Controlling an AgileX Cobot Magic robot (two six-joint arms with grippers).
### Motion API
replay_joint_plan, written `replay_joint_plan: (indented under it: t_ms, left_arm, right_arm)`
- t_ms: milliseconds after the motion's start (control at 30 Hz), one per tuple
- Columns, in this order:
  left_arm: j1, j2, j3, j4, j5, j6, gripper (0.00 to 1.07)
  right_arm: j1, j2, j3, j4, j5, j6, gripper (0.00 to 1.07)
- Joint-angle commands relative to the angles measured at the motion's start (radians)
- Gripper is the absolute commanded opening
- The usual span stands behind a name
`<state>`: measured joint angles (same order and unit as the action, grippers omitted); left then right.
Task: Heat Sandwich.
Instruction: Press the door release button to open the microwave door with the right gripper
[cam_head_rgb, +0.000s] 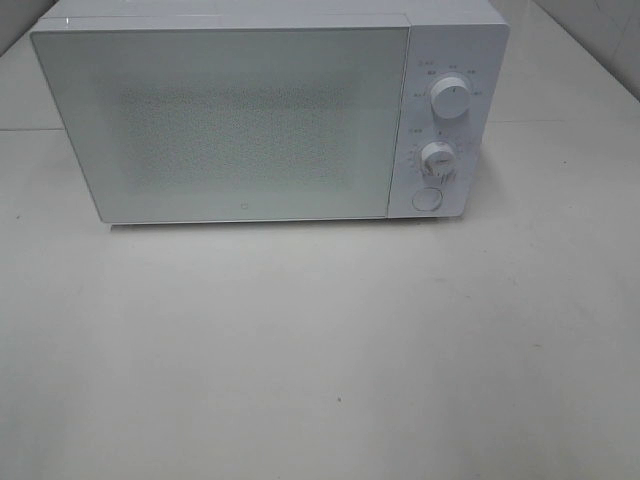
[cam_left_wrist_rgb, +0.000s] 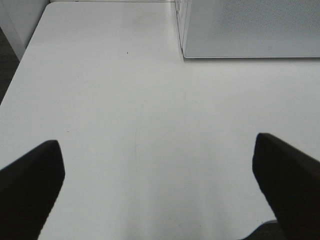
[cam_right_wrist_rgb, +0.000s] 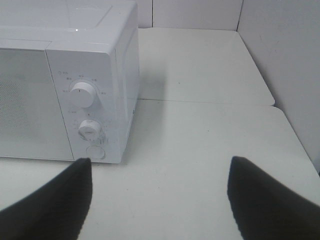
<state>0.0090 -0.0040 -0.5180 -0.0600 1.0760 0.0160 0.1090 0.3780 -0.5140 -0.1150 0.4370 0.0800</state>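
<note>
- left pincer (cam_left_wrist_rgb: 157, 141) stands wide open, its 2 dark fingers (cam_left_wrist_rgb: 30, 185) far apart at the sides of the left wrist view; only bare white table (cam_left_wrist_rgb: 125, 100) lies between them, and nothing is held.
- right pincer (cam_right_wrist_rgb: 160, 161) stands wide too, its 2 dark fingers (cam_right_wrist_rgb: 50, 205) well apart over the table, gripping nothing.
- a white microwave (cam_head_rgb: 230, 120) sits on the table towards the far side in the exterior high view, front facing the camera.
- its door (cam_head_rgb: 220, 125) is shut; the panel is pale with a fine dotted patch in the middle, and nothing behind it can be made out.
- the control strip sits on the right of the front: 1 larger knob (cam_head_rgb: 450, 98) on top, 1 smaller knob (cam_head_rgb: 436, 155) under it, and 1 round button (cam_head_rgb: 427, 199) at the bottom.
- the left pincer hovers above the table off the microwave's door side, well apart from it; only a lower front corner of the microwave shows in its wrist view.
- the right pincer hovers in front of the control strip, off the microwave's right corner, near it but not touching; one finger's tip lines up just under the round button in the wrist view.
- the sandwich shows in none of the 3 views, so i cannot tell where it is; whether it lies behind the shut door cannot be seen.
</note>
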Motion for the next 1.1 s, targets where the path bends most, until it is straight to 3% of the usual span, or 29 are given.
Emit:
replay_joint_plan:
  t_ms: [33, 1100]
  left_arm:
    - [-0.002, -0.018, 0.001, -0.008, -0.004, -0.003, 0.98]
    - [-0.002, -0.018, 0.001, -0.008, -0.004, -0.003, 0.98]
  right_arm:
    - [-0.003, 0.046, -0.005, -0.002, -0.069, -0.002, 0.73]
    - [-0.003, 0.607, 0.015, -0.005, -0.607, -0.001, 0.73]
